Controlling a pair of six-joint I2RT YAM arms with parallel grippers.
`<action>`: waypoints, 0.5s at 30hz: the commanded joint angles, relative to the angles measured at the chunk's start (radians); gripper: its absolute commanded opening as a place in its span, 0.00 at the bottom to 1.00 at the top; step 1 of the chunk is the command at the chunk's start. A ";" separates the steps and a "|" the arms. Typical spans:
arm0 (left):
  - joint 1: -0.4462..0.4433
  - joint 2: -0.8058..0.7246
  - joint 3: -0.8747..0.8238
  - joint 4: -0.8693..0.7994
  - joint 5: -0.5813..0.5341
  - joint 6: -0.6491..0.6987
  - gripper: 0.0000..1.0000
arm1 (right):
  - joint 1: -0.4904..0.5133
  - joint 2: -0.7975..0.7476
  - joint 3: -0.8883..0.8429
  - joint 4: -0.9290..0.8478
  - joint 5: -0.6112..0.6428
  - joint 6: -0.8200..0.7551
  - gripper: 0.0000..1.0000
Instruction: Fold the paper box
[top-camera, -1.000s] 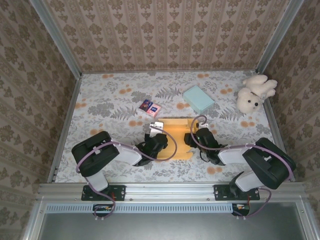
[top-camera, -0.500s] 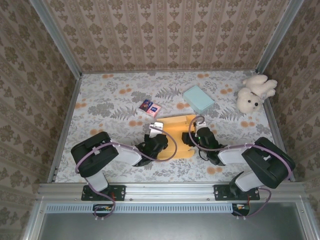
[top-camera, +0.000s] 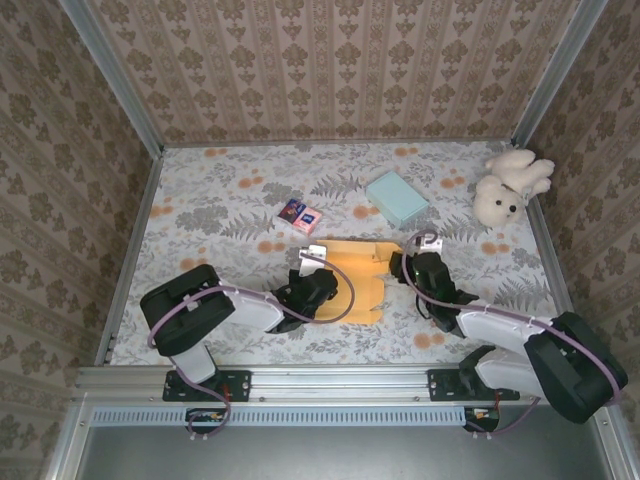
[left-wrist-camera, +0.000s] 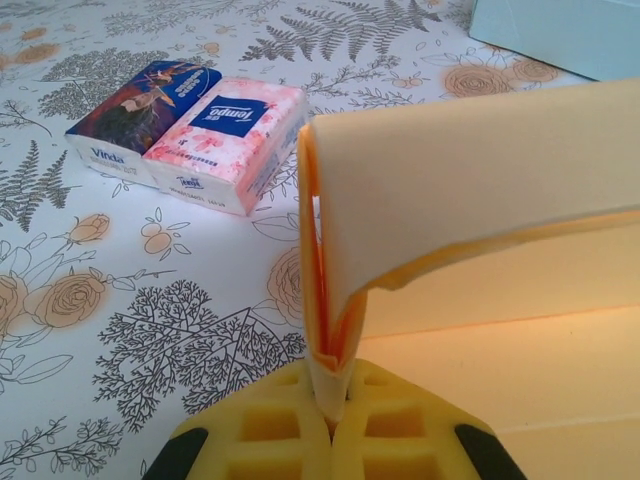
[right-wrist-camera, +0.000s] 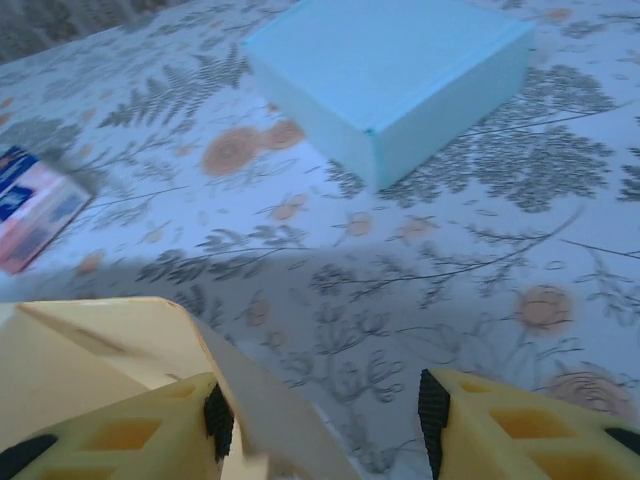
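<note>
The left gripper (left-wrist-camera: 330, 400) is clamped on the raised edge of the yellow-orange paper box blank (left-wrist-camera: 480, 190). Its yellow fingers (left-wrist-camera: 260, 435) are pressed together on the doubled sheet at the bottom centre of the left wrist view. The right gripper (right-wrist-camera: 325, 425) sits at the bottom of its own view with jaws apart, grasping nothing. A lifted flap of the blank slants past its left-hand finger (right-wrist-camera: 140, 425) into the gap.

The step appears to be raising a side wall. The clamped side would serve best as an anchor, held low so the base cannot slide. The open gripper should close on the flap near its crease, not at the free tip, and turn it along the scored line. Pulling outward risks dragging or tearing the sheet.

In the top view the blank (top-camera: 365, 290) lies at lower centre, between the two grippers, mostly flat on the flowered table cover (top-camera: 220, 220). Its left edge curls up and over, and a flap stands at its upper right corner. The card looks thin and matte, and is deeper orange inside the fold.
</note>
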 joint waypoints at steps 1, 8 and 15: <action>-0.005 -0.021 0.006 -0.097 -0.005 0.013 0.00 | -0.014 0.021 0.024 -0.056 -0.016 0.045 0.53; -0.004 -0.023 0.017 -0.123 -0.038 0.009 0.00 | 0.111 -0.192 0.014 -0.237 0.010 0.093 0.54; -0.004 -0.015 0.027 -0.135 -0.050 -0.008 0.00 | 0.226 -0.336 -0.012 -0.326 -0.007 0.183 0.47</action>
